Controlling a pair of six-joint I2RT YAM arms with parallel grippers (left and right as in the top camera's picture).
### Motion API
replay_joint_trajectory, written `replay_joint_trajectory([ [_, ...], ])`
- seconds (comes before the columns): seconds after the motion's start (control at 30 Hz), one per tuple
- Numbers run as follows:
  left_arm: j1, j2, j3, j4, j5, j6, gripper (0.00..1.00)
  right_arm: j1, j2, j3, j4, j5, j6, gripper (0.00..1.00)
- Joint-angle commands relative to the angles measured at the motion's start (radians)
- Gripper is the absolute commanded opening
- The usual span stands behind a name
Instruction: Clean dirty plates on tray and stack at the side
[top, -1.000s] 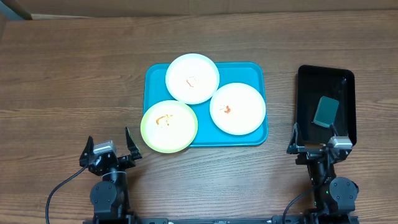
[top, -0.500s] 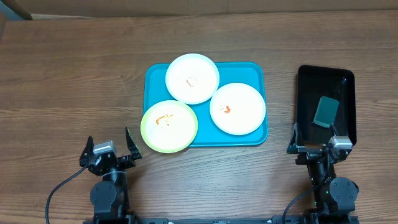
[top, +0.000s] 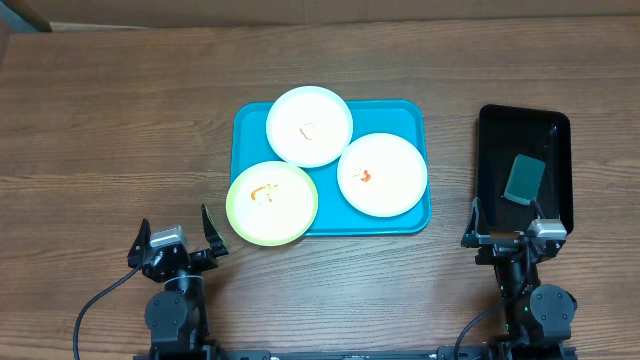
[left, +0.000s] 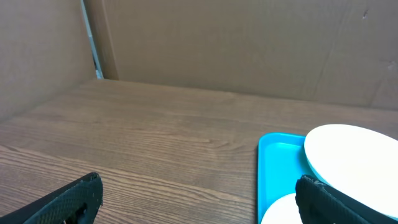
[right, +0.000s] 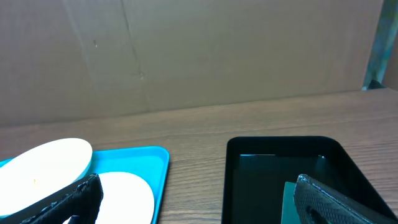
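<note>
On the wooden tabletop (top: 120, 120), one turquoise tray (top: 410, 120) holds three round, shallow plates (top: 382, 174), each smeared orange-red in the centre: two white, and one pale yellow-green plate (top: 271, 203) overhanging the tray's near-left corner. The left hand (top: 176, 228) and right hand (top: 503, 222) sit at the near edge, both wide open and empty.

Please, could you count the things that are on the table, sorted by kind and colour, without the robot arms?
White plates: 2
Yellow-green plate: 1
Turquoise tray: 1
Black tray: 1
Teal pad in the black tray: 1
Total: 6
</note>
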Motion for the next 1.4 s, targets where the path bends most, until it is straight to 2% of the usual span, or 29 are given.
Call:
replay_joint_trajectory([
  [0.0, 0.000, 0.000, -0.003, 0.004, -0.017, 0.016, 1.00, 0.005, -0.002, -0.010, 0.003, 0.006, 0.003, 1.00],
  [0.67, 0.000, 0.000, -0.003, 0.005, -0.011, 0.015, 1.00, 0.005, -0.002, -0.010, 0.004, 0.006, 0.003, 1.00],
  [0.73, 0.000, 0.000, -0.003, 0.004, 0.017, 0.014, 1.00, 0.005, -0.002, -0.010, 0.004, 0.006, 0.003, 1.00],
  [0.93, 0.000, 0.000, -0.003, -0.005, 0.220, -0.116, 1.00, 0.005, -0.002, -0.010, 0.002, -0.014, 0.004, 1.00],
  [1.37, 0.000, 0.000, -0.003, -0.018, 0.240, -0.152, 1.00, 0.005, -0.002, -0.010, 0.001, -0.017, 0.080, 1.00],
])
